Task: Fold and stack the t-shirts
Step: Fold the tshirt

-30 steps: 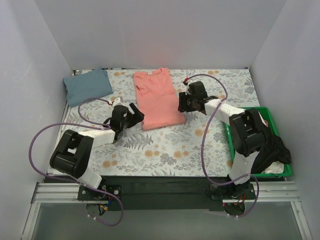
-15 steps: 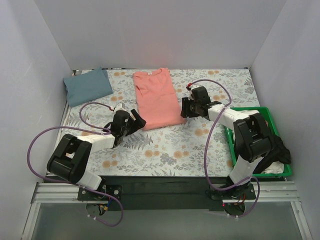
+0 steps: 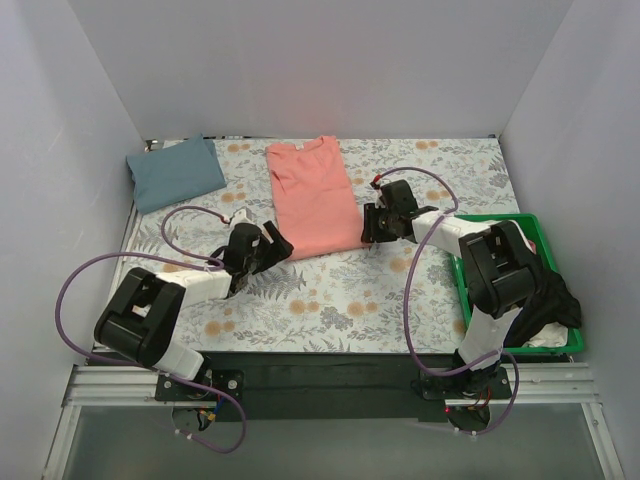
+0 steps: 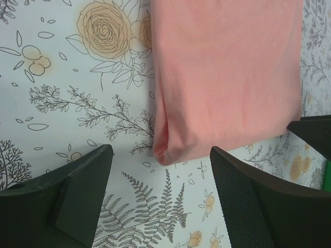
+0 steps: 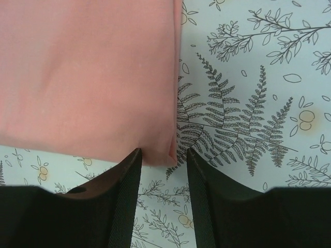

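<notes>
A long coral-pink cotton t-shirt (image 3: 312,195), already folded lengthwise into a narrow strip, lies in the middle of the grey floral-print cloth (image 3: 330,290), collar away from the arms and hem toward them. Both arms sit low at that near hem, one on each corner.

The left gripper (image 4: 160,150) stands wide, its dark jaws either side of the rounded near-left corner and clear of it. The right gripper (image 5: 163,153) is much narrower, with the near-right corner just inside the gap and printed cloth showing between the jaws, so nothing is pinched yet.

The step in hand looks like taking both hem corners to carry the hem up to the collar. To do it well, I'd want each jaw to bite every layer at the corner — not only the top ply — without catching the floral cloth beneath. Then lift both sides evenly, so the strip folds square rather than skewed.

The slate blue-grey tee (image 3: 175,172) lies folded in the far-left corner, well apart from the pink one; stacking is not yet done.

A green plastic bin (image 3: 540,349) sits at the right edge beside the right arm. It holds a crumpled dark garment (image 3: 548,295) that spills over its rim, and something pale under that which I can't make out.
</notes>
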